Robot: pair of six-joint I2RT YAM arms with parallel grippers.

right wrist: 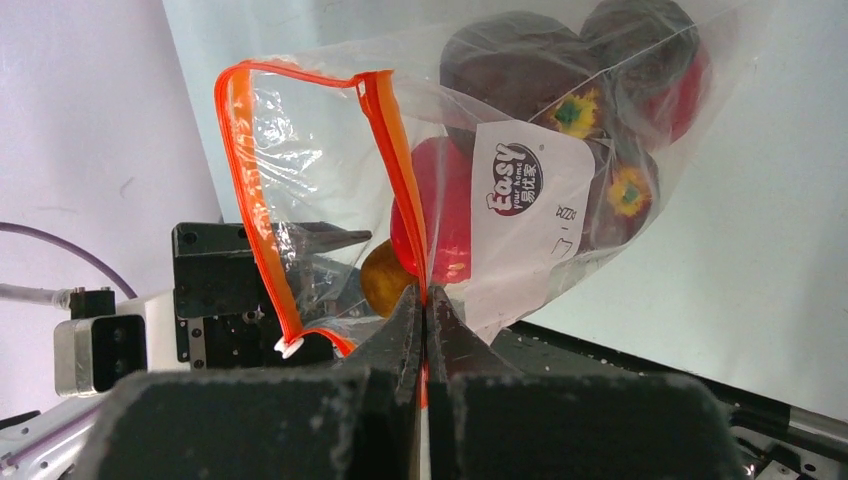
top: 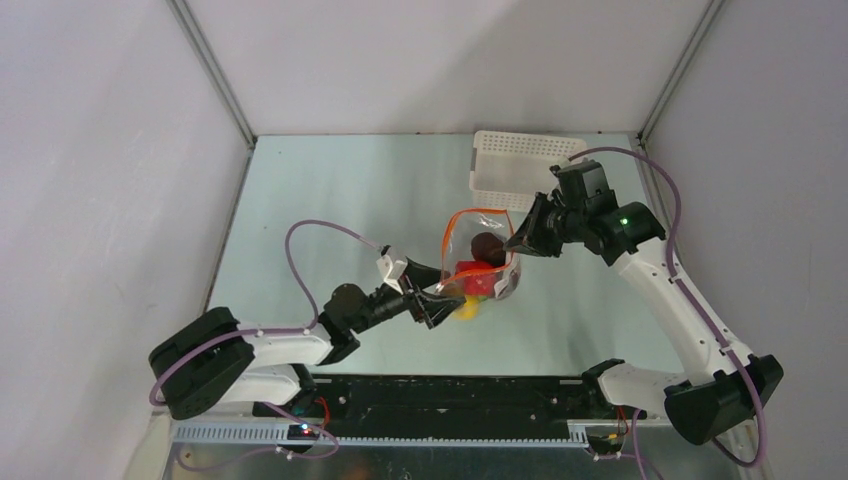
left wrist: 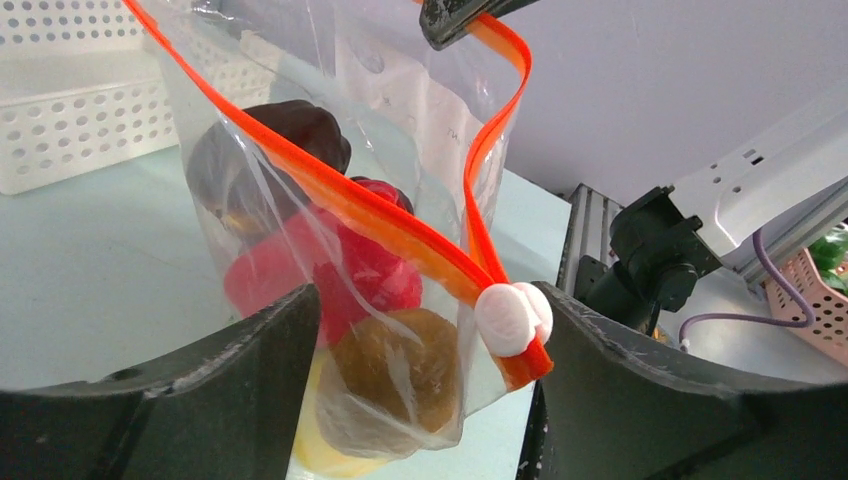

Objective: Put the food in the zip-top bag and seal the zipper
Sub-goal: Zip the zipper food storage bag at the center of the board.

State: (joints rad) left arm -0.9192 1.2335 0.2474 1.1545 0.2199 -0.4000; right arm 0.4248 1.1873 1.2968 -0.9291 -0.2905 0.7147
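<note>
A clear floppy zip-top bag, small round toy fruits inside, is held up over the pale worktop. The right claw pinches its orange-red zipper strip tight. The left claw gapes around the white slider tab. In the top view the unsealed strip runs from there toward 2 o'clock.

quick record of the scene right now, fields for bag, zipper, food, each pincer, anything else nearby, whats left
zip-top bag: upright between the two pincers, mouth gaping
zipper: unsealed, white slider at one end
food: maroon, red and yellowish toy fruits inside the bag
left pincer: open, fingers either side of the bag, slider beside one finger
right pincer: shut on the orange zipper strip
white basket: beyond the bag
left to do: seal the zipper
</note>
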